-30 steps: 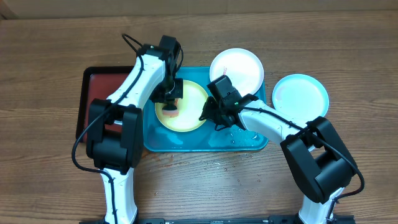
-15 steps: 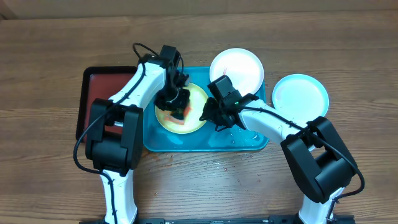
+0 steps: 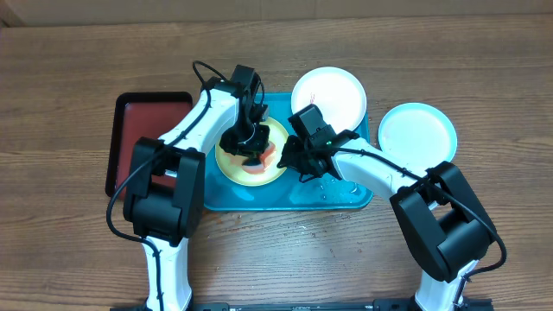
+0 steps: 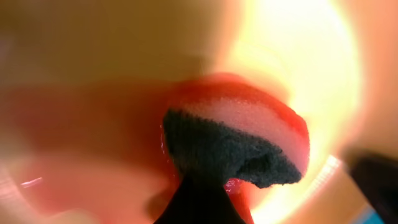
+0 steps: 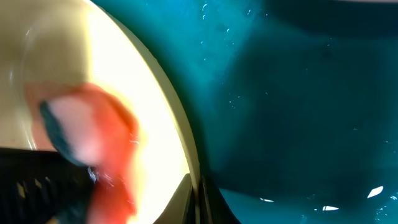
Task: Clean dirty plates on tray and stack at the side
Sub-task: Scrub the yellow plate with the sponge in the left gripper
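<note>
The yellow-green plate lies in the turquoise tray with red-orange smears. My left gripper is shut on a sponge with a dark scouring side and presses it on the plate. My right gripper is shut on the plate's right rim; one finger lies on each side of the rim. The white plate rests on the tray's back right corner. The light blue plate lies on the table to the right of the tray.
A dark red tray with a black rim lies left of the turquoise tray. Water drops lie on the turquoise tray's floor. The wooden table surrounds everything.
My left gripper has moved the sponge from the plate's left part to the right across it, leaving a red-orange smear. My right gripper has kept its hold on the rim.
</note>
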{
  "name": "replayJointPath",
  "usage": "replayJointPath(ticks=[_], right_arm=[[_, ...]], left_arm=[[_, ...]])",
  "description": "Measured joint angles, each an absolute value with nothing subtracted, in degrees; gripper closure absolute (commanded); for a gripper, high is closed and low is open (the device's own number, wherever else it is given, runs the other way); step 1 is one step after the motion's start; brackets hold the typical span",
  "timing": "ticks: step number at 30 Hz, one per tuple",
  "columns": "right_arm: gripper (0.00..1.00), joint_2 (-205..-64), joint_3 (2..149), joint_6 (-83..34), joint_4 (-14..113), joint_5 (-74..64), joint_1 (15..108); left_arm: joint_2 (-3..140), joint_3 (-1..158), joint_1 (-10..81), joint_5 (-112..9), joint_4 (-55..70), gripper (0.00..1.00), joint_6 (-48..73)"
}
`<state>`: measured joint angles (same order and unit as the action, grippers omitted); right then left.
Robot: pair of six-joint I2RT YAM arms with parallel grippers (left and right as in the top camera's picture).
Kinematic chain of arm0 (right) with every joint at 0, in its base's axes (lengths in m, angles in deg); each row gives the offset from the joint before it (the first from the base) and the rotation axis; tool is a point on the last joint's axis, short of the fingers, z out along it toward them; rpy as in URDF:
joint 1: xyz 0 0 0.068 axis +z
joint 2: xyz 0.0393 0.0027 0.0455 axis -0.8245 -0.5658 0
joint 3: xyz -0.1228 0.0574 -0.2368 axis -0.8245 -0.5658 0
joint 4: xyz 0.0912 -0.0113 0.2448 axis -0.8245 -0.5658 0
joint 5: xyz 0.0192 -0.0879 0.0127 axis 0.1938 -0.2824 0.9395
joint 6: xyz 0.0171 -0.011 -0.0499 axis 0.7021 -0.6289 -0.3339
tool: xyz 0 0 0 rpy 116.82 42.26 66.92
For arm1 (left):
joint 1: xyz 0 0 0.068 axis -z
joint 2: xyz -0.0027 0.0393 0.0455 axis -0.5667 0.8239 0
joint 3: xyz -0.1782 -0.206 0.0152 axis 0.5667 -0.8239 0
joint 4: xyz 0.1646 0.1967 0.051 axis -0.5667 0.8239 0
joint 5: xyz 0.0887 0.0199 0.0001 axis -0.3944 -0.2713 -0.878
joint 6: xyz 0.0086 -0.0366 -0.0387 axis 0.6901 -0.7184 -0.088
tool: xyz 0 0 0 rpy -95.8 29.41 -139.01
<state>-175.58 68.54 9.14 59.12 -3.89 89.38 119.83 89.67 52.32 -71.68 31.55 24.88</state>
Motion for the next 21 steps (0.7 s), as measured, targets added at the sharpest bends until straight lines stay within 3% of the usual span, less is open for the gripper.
replayJointPath(ticks=[10, 21], right_arm=[[0.96, -175.58, 68.56, 9.12, 58.95, -3.8, 89.38], [0.96, -175.58, 68.56, 9.49, 58.86, -3.7, 89.36]], left_arm=[[120.11, 95.36, 51.51, -89.79, 31.31, 0.96, 17.36], [120.26, 95.62, 52.19, -82.41, 25.78, 0.96, 18.78]])
